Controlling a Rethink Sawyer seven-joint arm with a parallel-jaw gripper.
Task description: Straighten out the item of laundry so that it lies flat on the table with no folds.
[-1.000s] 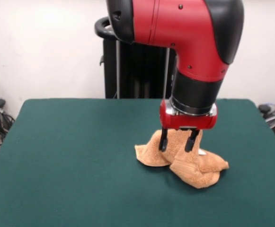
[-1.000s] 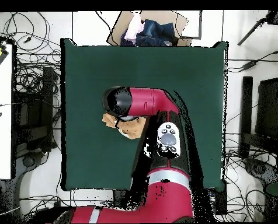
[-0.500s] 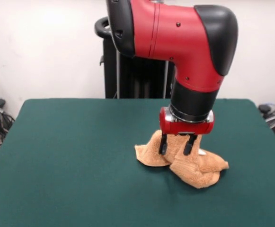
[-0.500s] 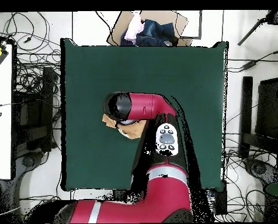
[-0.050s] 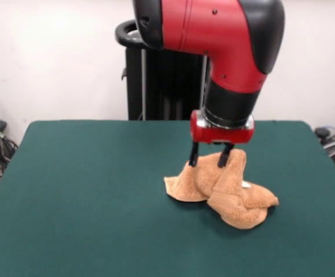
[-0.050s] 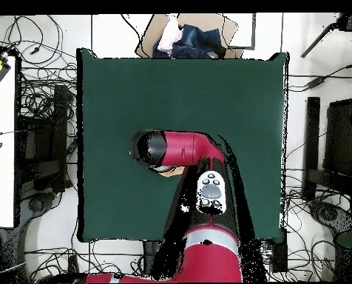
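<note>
Across comes the gripper [image 5: 209, 158] since a second ago, moved nearly level to hover just above the towel's peak.

Nearest the front edge, bare green table [image 5: 86, 231]; toward the middle, a little right of centre, the orange-tan towel [image 5: 228, 193] sits crumpled in thick folds, a white tag poking out on its right side. Above it the two dark fingers [image 5: 194, 155] hang spread apart, gripping nothing, tips close over the highest fold.
</note>
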